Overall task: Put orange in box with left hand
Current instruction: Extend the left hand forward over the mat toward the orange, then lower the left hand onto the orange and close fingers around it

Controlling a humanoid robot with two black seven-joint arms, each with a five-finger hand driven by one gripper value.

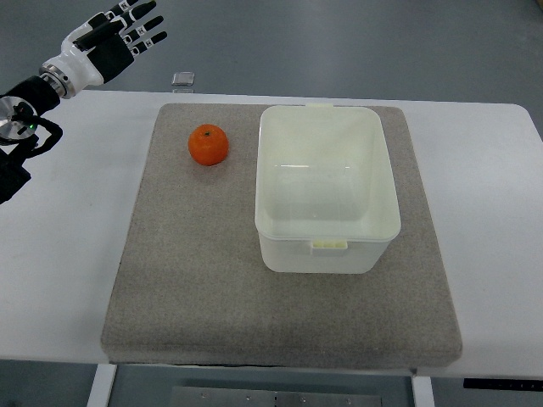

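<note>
- Right, the left hand (114,36) is up at eleven o'clock in the top view, its arm coming in from the left edge, hovering beyond the far rim of the white surface (59,254).
- Its fingers (146,25) are stretched out and spread, pointing toward two o'clock, and they have hold of nothing.
- Over to the orange (208,145): it sits on the grey mat (195,288), at about ten o'clock from the mat's middle, well apart from the hand.
- The box (327,191), white and translucent, stands upright on the same mat, just beside the orange at its three o'clock side, a narrow strip of mat between them.
- The box looks empty, its lid off and its open top facing the camera.
- One small grey object (183,79) lies on the far edge of the surface at twelve o'clock from the orange; what it is, I cannot tell.
</note>
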